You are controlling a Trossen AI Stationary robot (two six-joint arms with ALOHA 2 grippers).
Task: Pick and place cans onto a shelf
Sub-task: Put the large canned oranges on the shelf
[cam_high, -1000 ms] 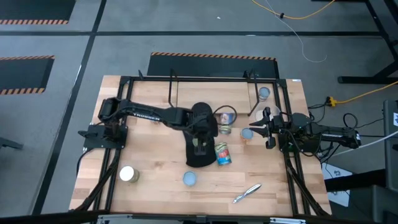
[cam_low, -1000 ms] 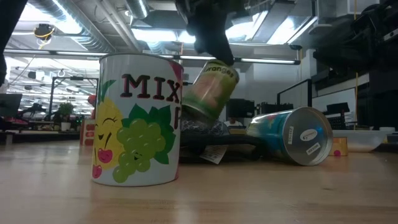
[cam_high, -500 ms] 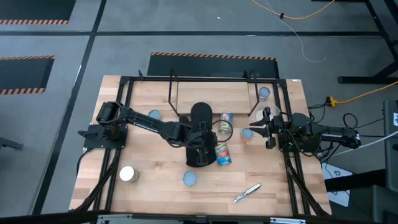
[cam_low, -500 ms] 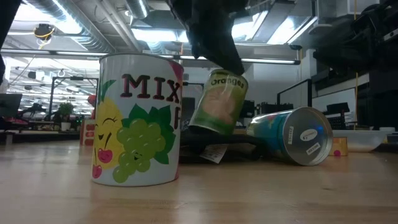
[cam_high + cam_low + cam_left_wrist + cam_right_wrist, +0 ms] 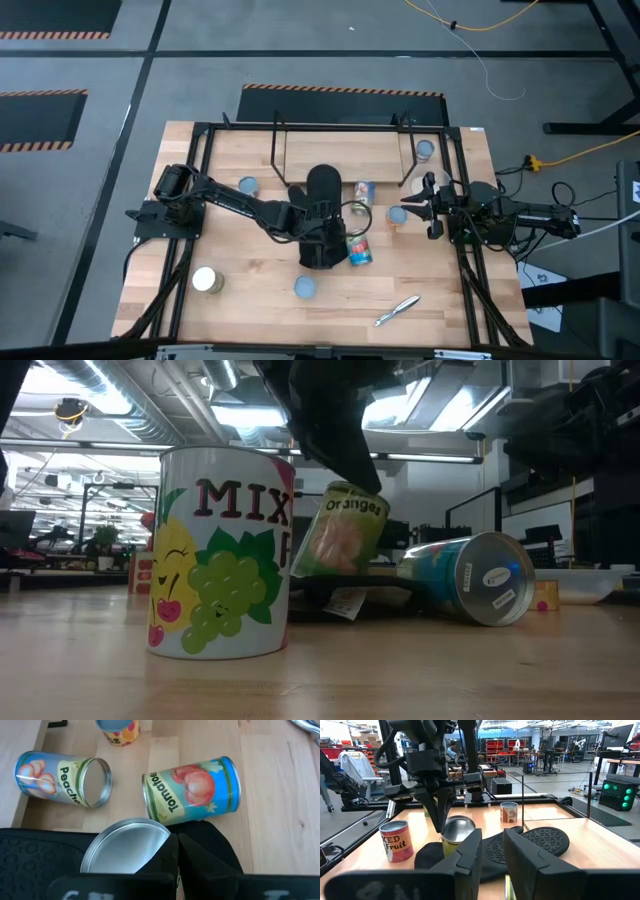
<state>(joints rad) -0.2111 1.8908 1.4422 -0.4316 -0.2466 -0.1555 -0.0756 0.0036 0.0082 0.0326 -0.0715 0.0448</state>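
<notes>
My left gripper (image 5: 335, 215) is over the table's middle, shut on an "Oranges" can (image 5: 340, 532) that tilts above a black oven mitt. The can's silvery top shows in the left wrist view (image 5: 125, 851). A tomato can (image 5: 192, 790) and a peaches can (image 5: 62, 772) lie on their sides beside it. A "Mixed Fruit" can (image 5: 220, 550) stands upright near the front edge. The shelf (image 5: 340, 155) stands at the table's far side. My right gripper (image 5: 425, 208) waits open at the right, near a standing can (image 5: 397, 215). My left gripper holds the Oranges can by its top rim (image 5: 161, 836), the fingers (image 5: 437, 817) coming from above and pointing down. Which finger is inside the rim is hidden by the gripper. The can hangs tilted, top toward the gripper; whether its lower edge (image 5: 312, 572) touches the mitt I cannot tell.
Other cans stand at the front left (image 5: 205, 280), the left middle (image 5: 247, 185) and the far right (image 5: 425, 150). A silvery pen-like item (image 5: 398, 310) lies near the front edge. The black mitt's round end lies in front of the shelf.
My left gripper has gone down and toward the table's near edge with the Oranges can. The can has sunk from well above the mitt to just over it and stays tilted. The peaches can behind it has stayed where it was.
</notes>
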